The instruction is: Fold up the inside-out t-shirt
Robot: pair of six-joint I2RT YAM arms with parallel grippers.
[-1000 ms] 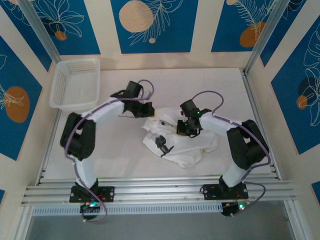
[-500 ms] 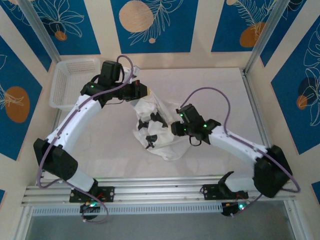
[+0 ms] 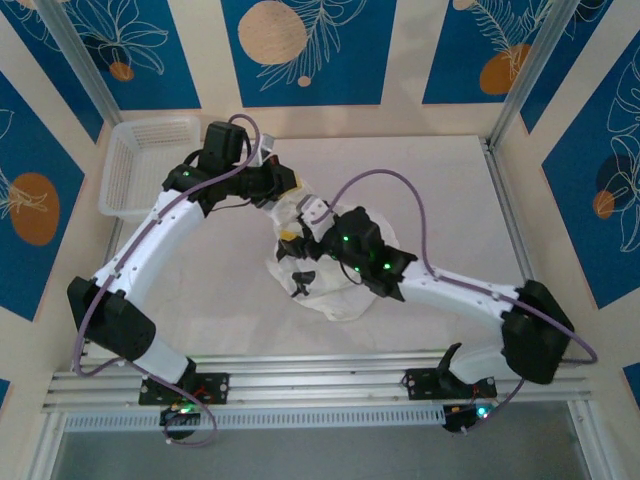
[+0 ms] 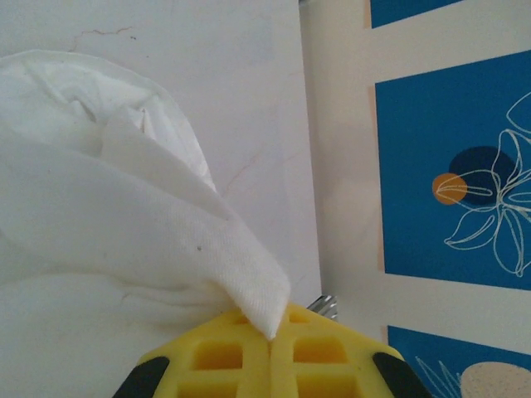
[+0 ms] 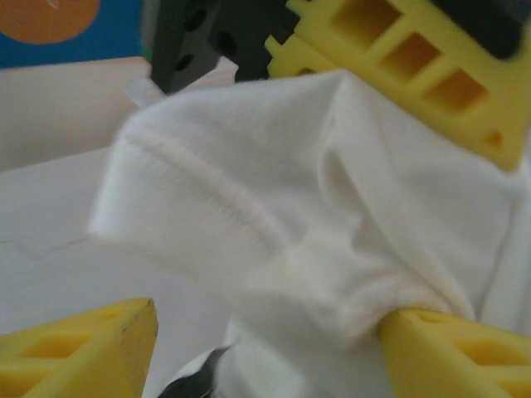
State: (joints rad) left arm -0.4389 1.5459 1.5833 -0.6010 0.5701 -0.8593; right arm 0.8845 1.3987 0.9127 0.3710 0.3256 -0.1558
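At the centre of the bench (image 3: 460, 190), the inside-out t-shirt (image 3: 338, 296) sits as a bunched heap, with one portion drawn up toward the left end effector (image 3: 284, 187). The white mesh basket (image 3: 140, 172) stands at the far-left corner, apart from the cloth.

Change over the last second:
- The left arm has extended and raised its pinched portion of cloth. The garment, earlier spread lower and wider, is now gathered and narrower.
- In the last half second the right end effector (image 3: 303, 228) has moved from the right side of the heap up and left, to just beside the left one.

End effector state:
- Left: in the left wrist view its fingers are closed flat on a corner of the shirt (image 4: 124, 207).
- Right: in the right wrist view its fingers (image 5: 79, 344) stand wide apart, with a stitched hem (image 5: 207, 195) lying between them, not clamped.

Judgement: the right arm is positioned for a second grasp. No fold has been made yet.
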